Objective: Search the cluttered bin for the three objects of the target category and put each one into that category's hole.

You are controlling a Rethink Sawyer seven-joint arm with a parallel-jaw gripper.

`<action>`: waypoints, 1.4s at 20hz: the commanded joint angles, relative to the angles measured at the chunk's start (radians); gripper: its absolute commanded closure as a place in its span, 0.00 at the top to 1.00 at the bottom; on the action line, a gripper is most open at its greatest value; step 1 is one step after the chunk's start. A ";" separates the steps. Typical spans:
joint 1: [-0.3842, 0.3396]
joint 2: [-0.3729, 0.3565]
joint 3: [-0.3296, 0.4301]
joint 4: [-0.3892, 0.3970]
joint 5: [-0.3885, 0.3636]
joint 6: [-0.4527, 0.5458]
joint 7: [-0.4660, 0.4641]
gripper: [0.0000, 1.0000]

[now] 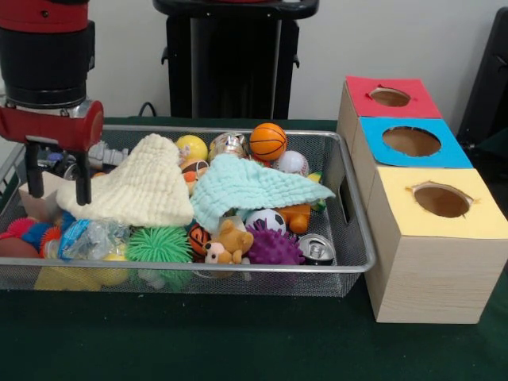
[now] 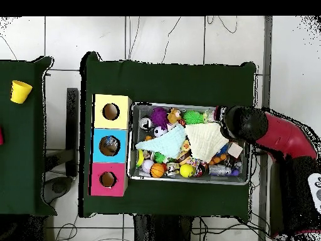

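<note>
Nearest the camera, a wire mesh bin (image 1: 349,266) sits on the green table (image 1: 238,341), crowded with toys: a green spiky ball (image 1: 159,244), a purple spiky ball (image 1: 274,248), a small teddy bear (image 1: 228,242), a soccer ball (image 1: 266,220) and a basketball (image 1: 268,140) at the back. A cream cloth (image 1: 143,190) and a mint cloth (image 1: 246,186) drape over the pile. Beside the bin stand 3 boxes with holes, topped yellow (image 1: 440,202), blue (image 1: 411,143) and red (image 1: 389,97). The gripper (image 1: 57,178) hangs over the bin's end farthest from the boxes, its fingers (image 1: 82,178) spread and empty.
</note>
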 commanded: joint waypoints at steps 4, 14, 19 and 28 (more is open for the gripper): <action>-0.015 0.075 0.086 -0.028 0.055 0.055 0.036 1.00; -0.012 0.098 0.085 0.042 0.066 -0.084 0.088 1.00; -0.030 0.106 0.087 0.076 0.066 -0.135 0.094 1.00; -0.087 0.165 0.125 0.120 0.080 -0.217 0.096 1.00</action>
